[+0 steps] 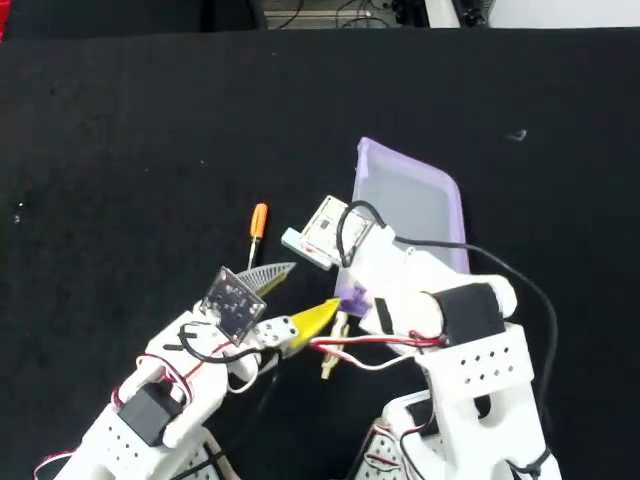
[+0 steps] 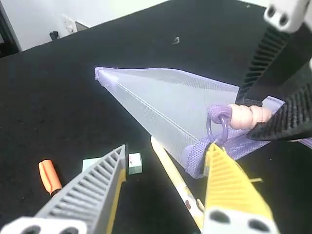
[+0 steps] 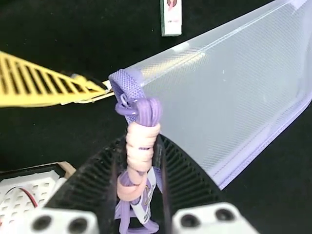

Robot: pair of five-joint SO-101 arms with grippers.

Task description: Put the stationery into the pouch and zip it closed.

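Note:
The translucent purple pouch (image 1: 410, 205) slopes down to the black table, its zipper corner held up toward the arms. My right gripper (image 3: 140, 146) has its black jaws shut on the pink and purple zipper pull (image 3: 141, 139) at that corner. The left gripper (image 2: 167, 151) is open, its yellow finger (image 2: 229, 190) touching the pouch's purple corner tab (image 2: 197, 158) and its grey finger (image 2: 92, 190) off to the side. A yellow pencil (image 2: 170, 175) lies between the left fingers beside the pouch. A small eraser (image 2: 132, 163) and an orange screwdriver (image 2: 48, 176) lie farther out on the table.
The black table (image 1: 120, 140) stretches wide to the left and back of the pouch. The two arm bases (image 1: 470, 400) stand close together at the front edge. Cables (image 1: 520, 280) loop off the right arm beside the pouch.

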